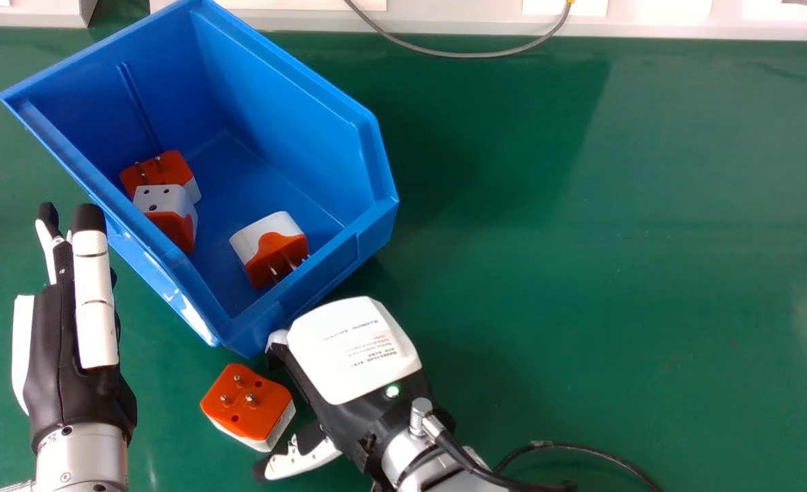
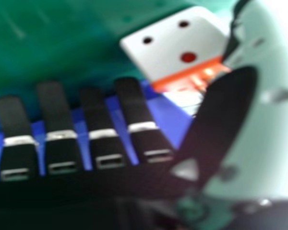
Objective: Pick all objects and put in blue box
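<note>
My left hand [image 1: 65,342] is at the left of the head view, fingers straight, beside the blue box [image 1: 369,225]. By the box's near corner is my right hand [image 1: 355,352], open, its thumb toward the viewer. An orange and white plug adapter [image 1: 249,403] lies on the table between that thumb and the box, pins up, not gripped. Inside the box are three more adapters: one [image 1: 270,247] near the front corner and two [image 1: 160,174] [image 1: 171,212] touching at the left. In the right hand view, an adapter [image 2: 175,45] lies beyond the fingers of my right hand [image 2: 134,112].
The green table [image 1: 615,273] stretches to the right of the box. A grey cable [image 1: 458,53] loops over its far edge, along a pale ledge [image 1: 649,24]. A black cable [image 1: 581,447] runs from the right wrist.
</note>
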`<action>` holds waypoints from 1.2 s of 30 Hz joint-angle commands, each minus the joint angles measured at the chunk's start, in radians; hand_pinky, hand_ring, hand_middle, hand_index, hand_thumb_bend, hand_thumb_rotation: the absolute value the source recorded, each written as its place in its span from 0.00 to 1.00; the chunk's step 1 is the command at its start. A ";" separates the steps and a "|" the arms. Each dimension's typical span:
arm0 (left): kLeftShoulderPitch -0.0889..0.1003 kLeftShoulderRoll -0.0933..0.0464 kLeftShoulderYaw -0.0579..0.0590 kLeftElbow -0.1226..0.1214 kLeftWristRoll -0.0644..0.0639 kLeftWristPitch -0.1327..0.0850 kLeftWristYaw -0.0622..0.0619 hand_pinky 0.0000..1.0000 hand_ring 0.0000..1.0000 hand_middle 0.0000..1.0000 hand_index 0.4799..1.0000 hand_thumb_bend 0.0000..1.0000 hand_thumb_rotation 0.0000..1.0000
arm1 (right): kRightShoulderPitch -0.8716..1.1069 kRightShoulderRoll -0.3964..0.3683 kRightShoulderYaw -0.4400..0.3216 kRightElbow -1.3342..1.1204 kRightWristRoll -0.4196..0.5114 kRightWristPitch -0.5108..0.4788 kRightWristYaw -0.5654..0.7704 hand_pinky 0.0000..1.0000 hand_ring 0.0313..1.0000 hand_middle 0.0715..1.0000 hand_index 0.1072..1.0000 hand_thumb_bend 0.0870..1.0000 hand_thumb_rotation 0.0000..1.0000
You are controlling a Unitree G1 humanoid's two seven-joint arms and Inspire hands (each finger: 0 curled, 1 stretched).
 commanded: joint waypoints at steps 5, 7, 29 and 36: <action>-0.029 0.003 0.003 -0.016 -0.020 0.012 -0.006 1.00 1.00 1.00 1.00 0.61 1.00 | -0.011 0.078 0.024 0.064 0.002 0.037 0.010 0.58 0.65 0.71 0.51 0.51 0.32; -0.030 0.002 0.002 -0.022 -0.025 0.018 -0.006 1.00 1.00 1.00 1.00 0.61 1.00 | -0.017 0.075 0.032 0.068 0.001 0.044 0.014 0.58 0.64 0.69 0.48 0.50 0.26; -0.040 0.003 -0.001 -0.034 -0.022 0.042 -0.008 1.00 1.00 1.00 1.00 0.62 1.00 | -0.051 0.053 0.064 0.047 0.023 0.039 0.070 0.54 0.60 0.65 0.50 0.48 0.24; -0.043 0.002 -0.004 -0.039 -0.015 0.055 -0.002 1.00 1.00 1.00 1.00 0.61 1.00 | -0.053 0.053 0.070 0.039 0.022 0.038 0.099 0.54 0.59 0.63 0.48 0.51 0.41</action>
